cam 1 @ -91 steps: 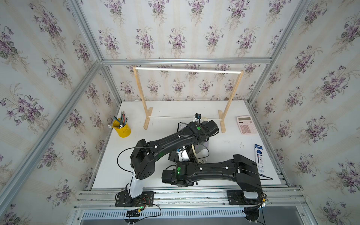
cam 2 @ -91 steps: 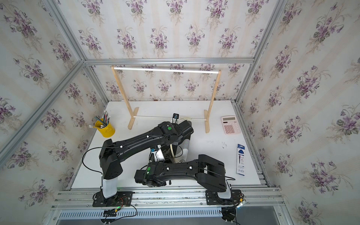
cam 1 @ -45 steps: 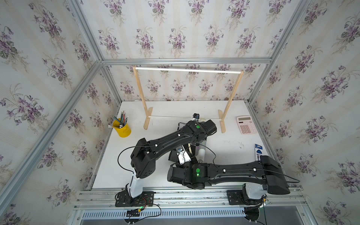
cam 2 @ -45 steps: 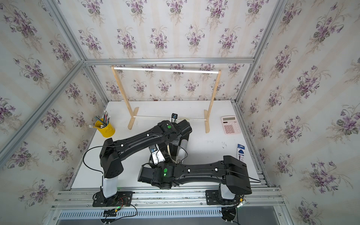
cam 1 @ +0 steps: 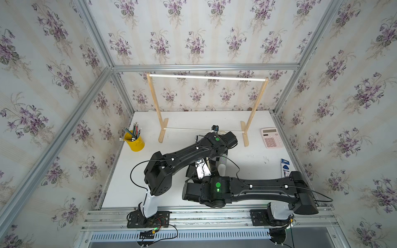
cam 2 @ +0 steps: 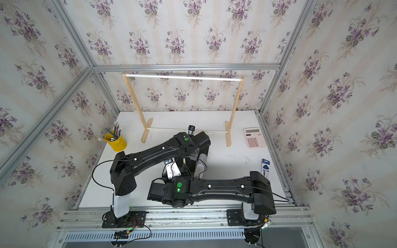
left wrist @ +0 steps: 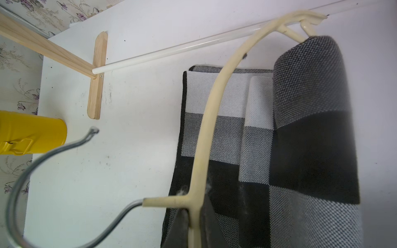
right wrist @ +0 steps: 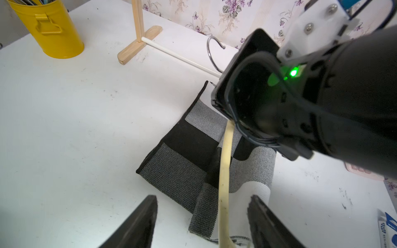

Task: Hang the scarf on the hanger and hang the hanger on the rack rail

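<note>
Right fingers: spread wide, nothing pinched; right gripper sits over the table.
Left fingers: clamped tight on hanger at its neck, right by the hook stem; left gripper carries it.
Just changed: right jaws went narrow → wide w/in the last sec. Right arm was folded tighter and now lies stretched along the front edge in both top views.
Meaning (judgement): right side prob. just let go of scarf after feeding it. Threading step looks done or nearly so, and no finger holds the cloth.
Scarf, left wrist view: one part flat on table, other part rises & folds over at far end of hanger, apparently over the thin lower bar. Bar itself is hidden by cloth.
Scarf, right wrist view: scarf lies on table just ahead of the right tips, partly btwn them, no contact w/ either seen.
Hanger, right wrist view: cream arm of hanger runs btwn the two tips, nearer one, touching neither as far as seen.
Top views: arms cover most of it; only a grey-white strip of scarf shows under left arm.
Left to do (judgement): raise hanger so scarf hangs free. Drape looks uneven, w/ more cloth on the table side, so it could slide off on the lift.
</note>
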Controlling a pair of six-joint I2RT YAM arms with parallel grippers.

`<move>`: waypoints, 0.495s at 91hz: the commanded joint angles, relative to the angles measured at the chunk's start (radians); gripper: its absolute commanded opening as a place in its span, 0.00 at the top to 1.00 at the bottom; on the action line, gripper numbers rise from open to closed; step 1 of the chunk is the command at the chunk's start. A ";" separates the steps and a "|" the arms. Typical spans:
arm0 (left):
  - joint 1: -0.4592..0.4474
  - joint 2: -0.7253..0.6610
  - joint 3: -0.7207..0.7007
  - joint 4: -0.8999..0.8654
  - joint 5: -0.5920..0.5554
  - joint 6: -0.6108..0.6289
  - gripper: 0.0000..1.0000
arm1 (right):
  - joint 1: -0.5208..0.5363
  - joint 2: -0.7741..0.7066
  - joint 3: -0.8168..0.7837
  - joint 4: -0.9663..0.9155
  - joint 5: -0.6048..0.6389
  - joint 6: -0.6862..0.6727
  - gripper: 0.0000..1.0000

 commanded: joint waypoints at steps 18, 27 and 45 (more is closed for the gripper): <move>0.001 -0.021 -0.010 0.030 0.046 0.028 1.00 | -0.049 0.085 0.002 -0.086 0.007 0.041 0.37; 0.001 -0.021 -0.007 0.030 0.052 0.029 1.00 | -0.065 0.113 0.005 -0.072 0.027 0.025 0.41; 0.001 -0.022 -0.004 0.025 0.052 0.033 1.00 | -0.084 0.175 0.008 -0.044 0.042 0.004 0.44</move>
